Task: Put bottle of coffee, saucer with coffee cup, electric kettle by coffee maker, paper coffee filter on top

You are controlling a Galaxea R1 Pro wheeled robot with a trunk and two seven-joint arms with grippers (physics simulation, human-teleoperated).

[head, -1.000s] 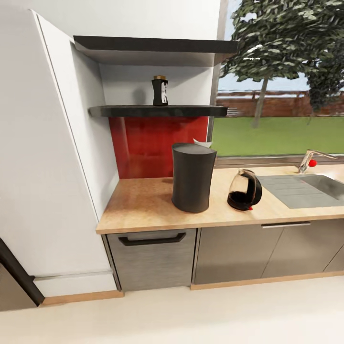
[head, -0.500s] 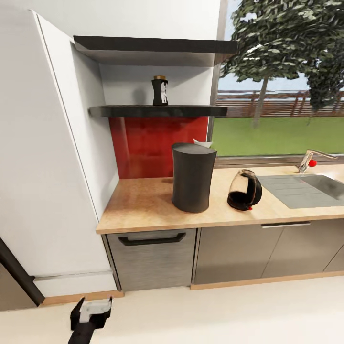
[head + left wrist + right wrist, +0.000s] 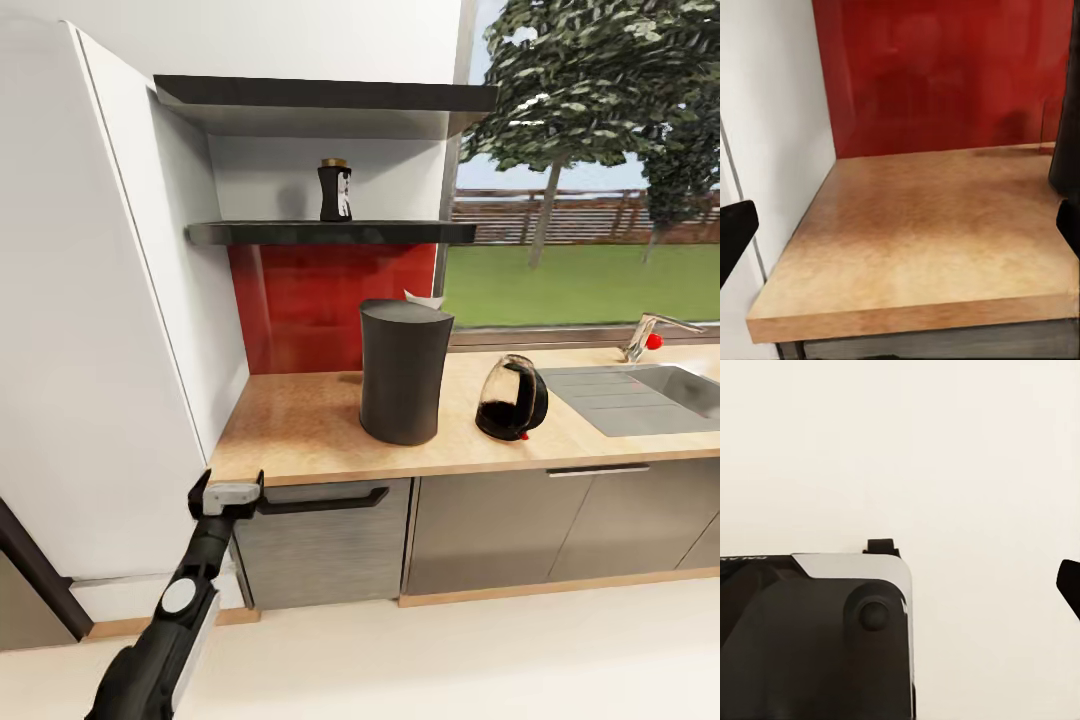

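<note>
Left end effector (image 3: 227,494) raised at the front edge of the long light wood-grain bench (image 3: 300,430), fingers spread wide, holding nothing. Ahead and to its right, tall dark-grey rounded coffee maker (image 3: 403,372); beyond, clear glass electric kettle (image 3: 512,398). High above, small dark brown-lidded coffee bottle (image 3: 335,190) on thin black shelf (image 3: 330,233). Right end effector's state: cannot tell.

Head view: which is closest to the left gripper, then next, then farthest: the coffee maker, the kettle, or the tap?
1. coffee maker, mid-counter, nearest the left gripper.
2. electric kettle, to the coffee maker's right.
3. tap, far right by the sink.
</note>
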